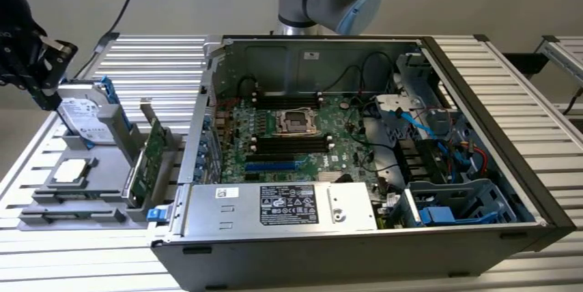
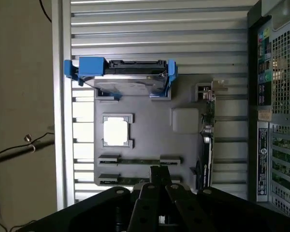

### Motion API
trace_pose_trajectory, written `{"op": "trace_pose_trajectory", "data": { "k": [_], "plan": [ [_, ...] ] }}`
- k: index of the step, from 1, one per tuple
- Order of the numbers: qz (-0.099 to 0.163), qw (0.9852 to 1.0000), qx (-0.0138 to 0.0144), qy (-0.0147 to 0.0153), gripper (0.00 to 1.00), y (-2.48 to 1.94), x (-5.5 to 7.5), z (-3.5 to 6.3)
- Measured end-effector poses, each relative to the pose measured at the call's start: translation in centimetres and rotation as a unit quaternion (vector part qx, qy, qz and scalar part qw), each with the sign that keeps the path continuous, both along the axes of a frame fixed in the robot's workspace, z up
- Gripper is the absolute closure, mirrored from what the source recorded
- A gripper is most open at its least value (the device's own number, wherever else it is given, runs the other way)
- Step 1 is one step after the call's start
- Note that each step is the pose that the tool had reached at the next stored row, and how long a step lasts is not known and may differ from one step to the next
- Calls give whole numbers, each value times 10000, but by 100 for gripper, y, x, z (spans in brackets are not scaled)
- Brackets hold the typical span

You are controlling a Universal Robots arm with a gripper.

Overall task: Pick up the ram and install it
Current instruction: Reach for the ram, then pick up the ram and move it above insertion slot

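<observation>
Computer case (image 1: pixel 319 265): open and lying just beside the tray, on the side where the expansion card stands. Its black memory slots (image 1: pixel 289 144) look unfilled to me.
Tray (image 2: pixel 150 130): the grey parts holder, and my landmark for everything below.
Hard drive (image 2: pixel 128 82): in a blue frame at the tray's end opposite the ram.
Expansion card (image 2: pixel 208 140): on edge along the tray's case-side border.
My pincer (image 2: pixel 160 175): hanging over the tray's ram end, jaws drawn narrow together and holding nothing.
Ram (image 2: pixel 135 161): a thin green stick seated edge-up between two small holders on the tray, close to my tip and not touched.
Step in hand: I judge this to be the approach to the pick. Nothing is lifted and nothing is installed.
What the pick calls for: jaws spread, squared across the stick's thin edge midway between its holders, and a straight descent clear of the expansion card.
</observation>
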State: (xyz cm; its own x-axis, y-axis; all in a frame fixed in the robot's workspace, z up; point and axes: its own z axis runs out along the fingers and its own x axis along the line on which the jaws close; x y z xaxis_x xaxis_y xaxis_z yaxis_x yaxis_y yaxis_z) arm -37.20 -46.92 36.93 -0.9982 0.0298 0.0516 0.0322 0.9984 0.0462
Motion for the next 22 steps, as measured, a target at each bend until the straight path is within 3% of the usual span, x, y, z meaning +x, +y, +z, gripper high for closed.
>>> {"op": "trace_pose_trajectory", "data": {
  "k": [5,10,22],
  "plan": [
    [0,10000,0,88,89,-132,-98,-32],
    [-2,9999,0,124,89,-252,-222,-76],
    [0,9999,0,123,89,-254,-220,-76]
  ]
}}
